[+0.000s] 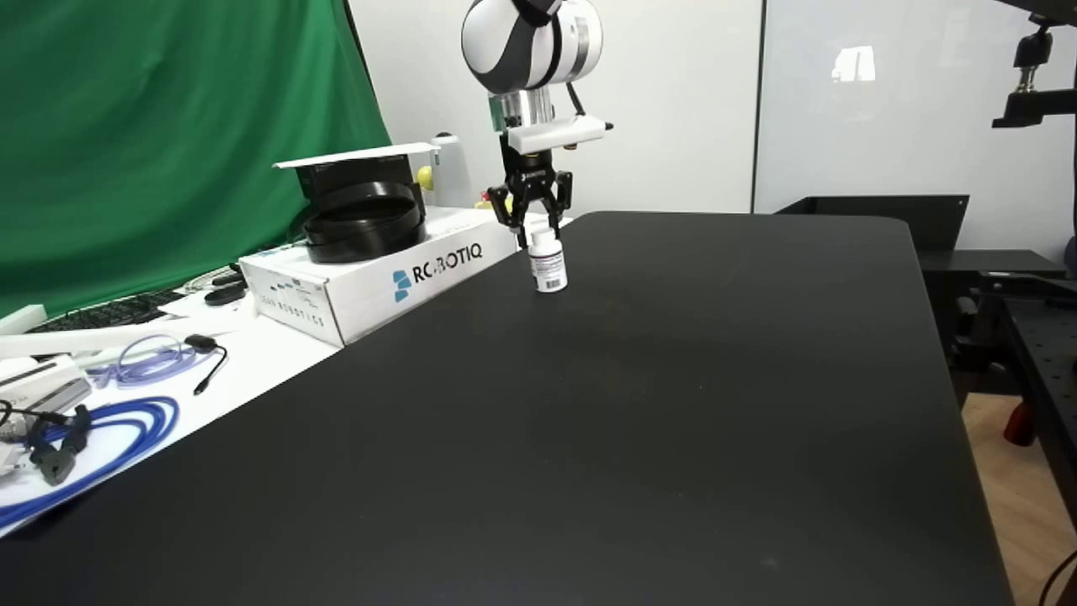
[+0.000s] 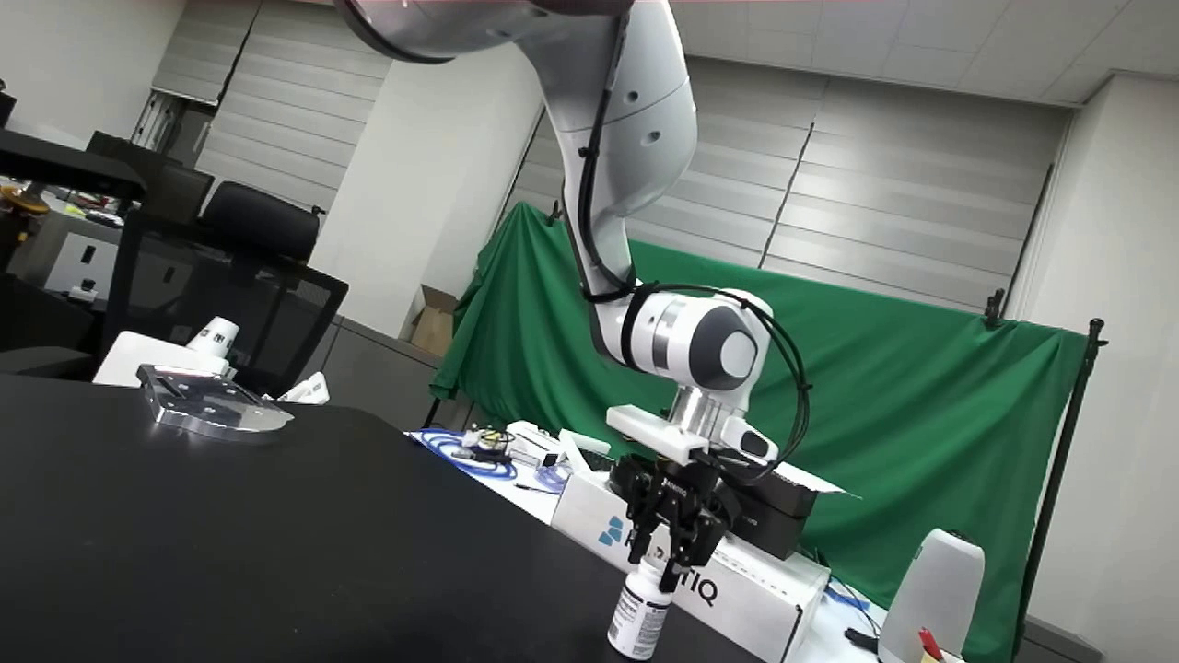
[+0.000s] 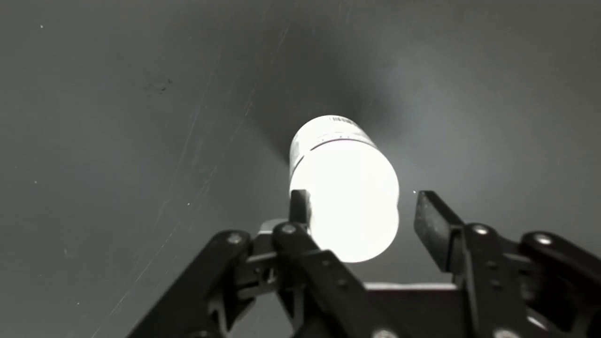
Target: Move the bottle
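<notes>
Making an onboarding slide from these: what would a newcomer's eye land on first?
Probably the green curtain, filling the upper left in an exterior view, and the white arm hanging down from the top in an exterior view. Next, the small white bottle, upright on the black table near the white ROBOTIQ box. In the wrist view, its glaring cap sits between the open jaws of the gripper, with a gap on the picture's right.

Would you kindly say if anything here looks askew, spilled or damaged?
Nothing looks spilled. In the wrist view, the bottle sits off-centre between the fingers, a gap showing on one side only, and the tabletop looks scratched.
</notes>
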### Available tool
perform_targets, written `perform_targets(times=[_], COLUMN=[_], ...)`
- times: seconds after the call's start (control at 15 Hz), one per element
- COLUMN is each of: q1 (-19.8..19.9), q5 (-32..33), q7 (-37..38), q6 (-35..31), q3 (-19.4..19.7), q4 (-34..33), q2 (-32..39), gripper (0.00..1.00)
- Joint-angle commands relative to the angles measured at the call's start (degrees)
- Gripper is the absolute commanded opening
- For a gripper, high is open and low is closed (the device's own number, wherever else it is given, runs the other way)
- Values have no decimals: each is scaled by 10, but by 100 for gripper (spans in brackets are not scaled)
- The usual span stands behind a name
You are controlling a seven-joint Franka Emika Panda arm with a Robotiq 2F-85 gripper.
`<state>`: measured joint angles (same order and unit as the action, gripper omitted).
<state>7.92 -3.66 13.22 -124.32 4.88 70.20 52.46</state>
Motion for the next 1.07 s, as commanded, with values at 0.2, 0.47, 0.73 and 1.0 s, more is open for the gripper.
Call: perform_targets(times=[0.2, 0.47, 0.73, 1.0], q1=[-6, -24, -49, -66], q5=[-1, 5, 16, 19], q7=[5, 7, 1, -4], q6=[10, 18, -19, -63], q3=[8, 8, 8, 4], q4=[1, 67, 184, 295], q2=[-11, -70, -160, -244], gripper=[19, 19, 19, 19])
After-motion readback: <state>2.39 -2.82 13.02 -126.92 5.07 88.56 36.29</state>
